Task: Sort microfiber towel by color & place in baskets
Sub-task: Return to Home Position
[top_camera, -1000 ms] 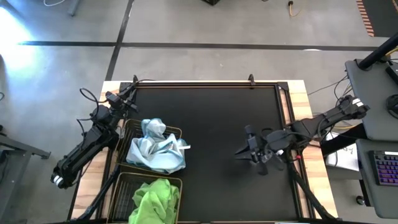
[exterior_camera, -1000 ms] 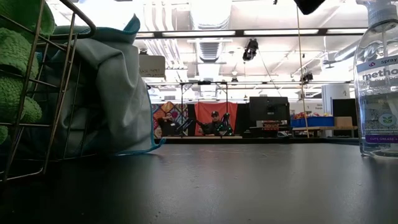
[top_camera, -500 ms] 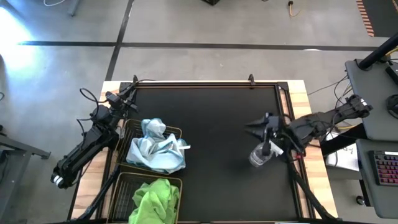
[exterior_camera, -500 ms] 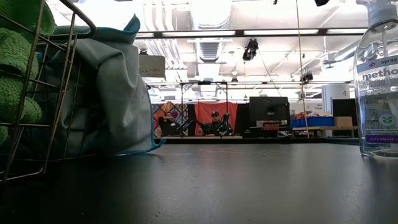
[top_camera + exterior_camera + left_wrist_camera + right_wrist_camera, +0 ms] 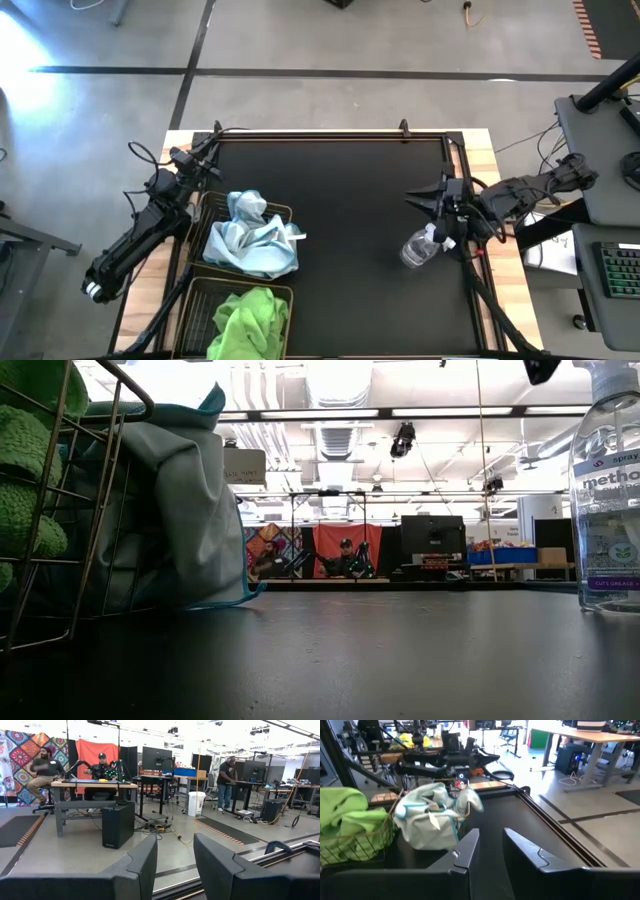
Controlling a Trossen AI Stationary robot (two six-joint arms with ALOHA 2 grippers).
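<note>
Two wire baskets stand at the table's left side. The far basket [image 5: 285, 212] holds a pale blue towel [image 5: 248, 238], piled in it, with a corner draped over its right rim. The near basket [image 5: 200, 290] holds a lime green towel [image 5: 248, 318], heaped above its rim. My right gripper [image 5: 412, 198] hovers level at the table's right, pointing toward the baskets, open with nothing between its fingers [image 5: 491, 837]. My left gripper [image 5: 208, 148] waits at the far left corner, open and empty [image 5: 175, 845].
A clear spray bottle [image 5: 420, 248] stands on the black mat [image 5: 350, 200] just near-side of my right gripper; it also shows in the low view [image 5: 605, 490]. Bare mat lies between the baskets and the bottle. People sit at desks beyond the table.
My right gripper has drawn back from above the spray bottle toward the table's right and far edges and has tipped up from pointing down to level. The bottle, covered by the gripper before, now shows and stands where it was.
</note>
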